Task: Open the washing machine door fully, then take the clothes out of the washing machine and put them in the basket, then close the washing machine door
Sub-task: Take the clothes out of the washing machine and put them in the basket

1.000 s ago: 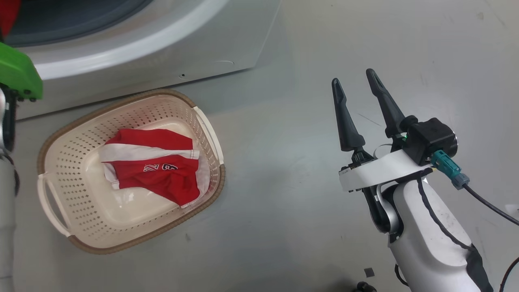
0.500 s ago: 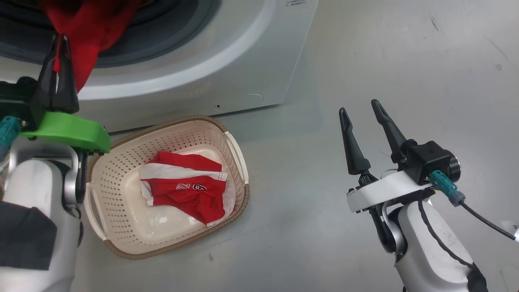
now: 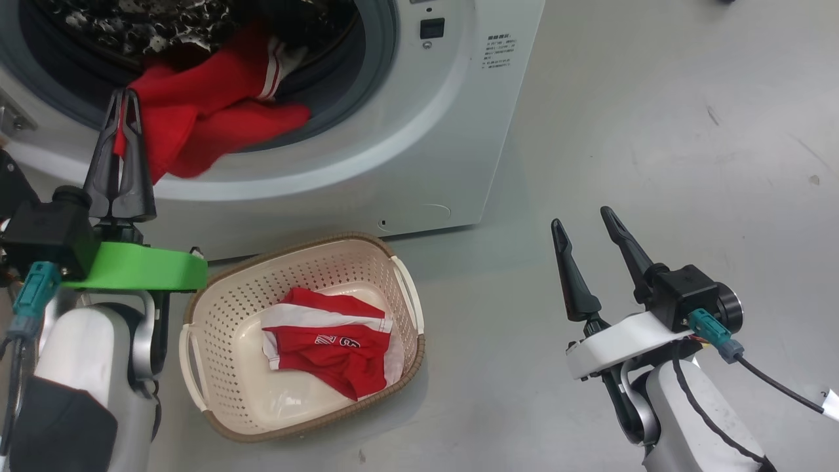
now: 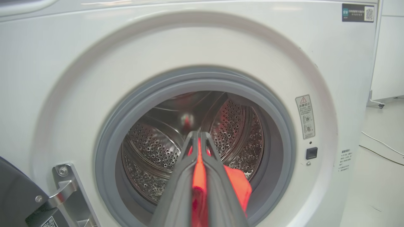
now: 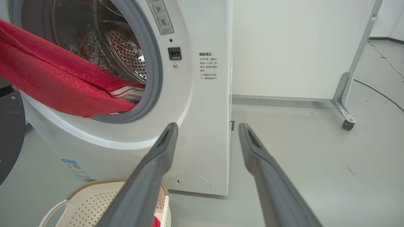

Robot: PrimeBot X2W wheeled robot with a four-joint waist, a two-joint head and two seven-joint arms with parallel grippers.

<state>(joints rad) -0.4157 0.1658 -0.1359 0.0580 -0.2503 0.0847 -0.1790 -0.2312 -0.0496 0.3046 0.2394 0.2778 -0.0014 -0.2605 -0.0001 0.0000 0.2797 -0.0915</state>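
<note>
The washing machine stands open, its steel drum showing. Its door is swung aside; just a dark edge of it shows at the left. My left gripper is shut on a red garment with white stripe trim that drapes out of the drum over the grey gasket. Red cloth is pinched between the left fingers. The cream basket sits on the floor below, holding another red garment with white lettering. My right gripper hovers open to the basket's right, holding nothing.
Grey floor spreads to the right of the machine. A door hinge bracket sits at the opening's left side. A white panel on a castor foot stands beyond the machine. A cable lies on the floor far right.
The head camera has swung, bringing the machine's opening and my left gripper into view. The left gripper stays shut on the red garment, which now trails out of the drum. The right gripper stays open.
</note>
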